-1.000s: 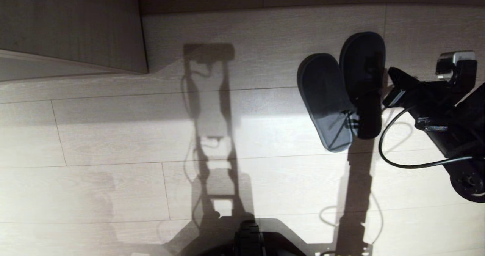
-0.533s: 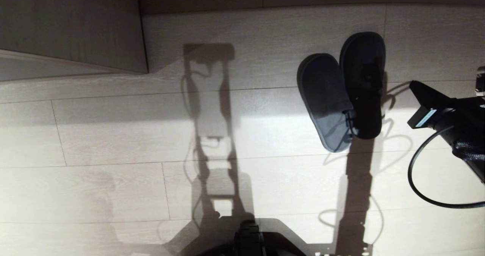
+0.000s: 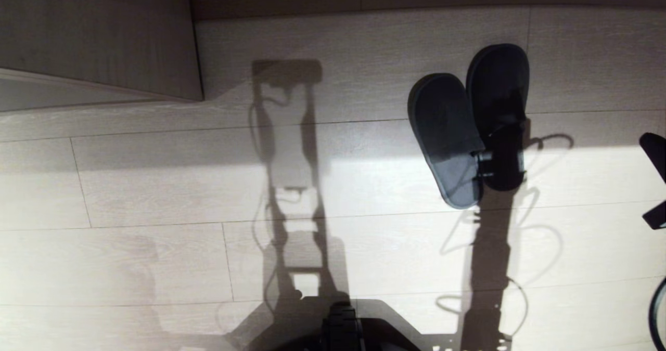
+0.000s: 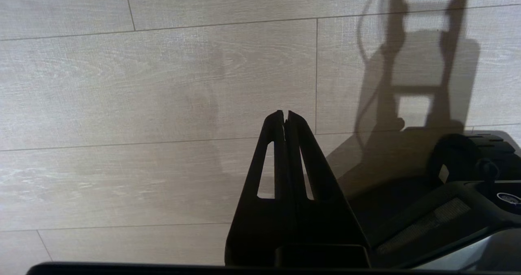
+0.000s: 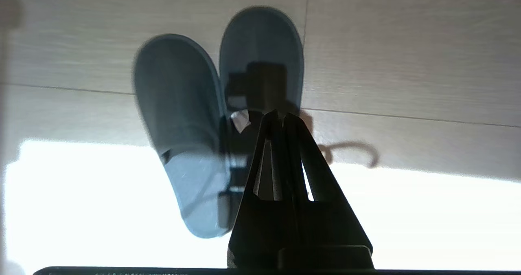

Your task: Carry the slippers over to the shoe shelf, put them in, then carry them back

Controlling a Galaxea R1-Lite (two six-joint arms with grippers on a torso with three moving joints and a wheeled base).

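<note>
Across the head view stretched a pale wood-plank floor [image 3: 156, 257], part in bright light and part in shade, with a darker wooden panel [image 3: 99, 34] at the far left and a dark strip along the far edge. The slippers [image 3: 471, 127] lay side by side on the floor at the right, touching and slightly overlapping, the robot's shadow falling over them. Only a dark sliver of the right arm [image 3: 656, 184] showed at the right edge, well apart from the pair.

From the left wrist, the left gripper [image 4: 285, 116] hung over bare planks with its fingers pressed together, holding nothing; the robot's dark base [image 4: 468, 177] sat beside it.

From the right wrist, the right gripper [image 5: 281, 116] was closed tight and empty, poised above the floor, with the slippers [image 5: 211, 112] lying beneath and just beyond its tips, not touched.
</note>
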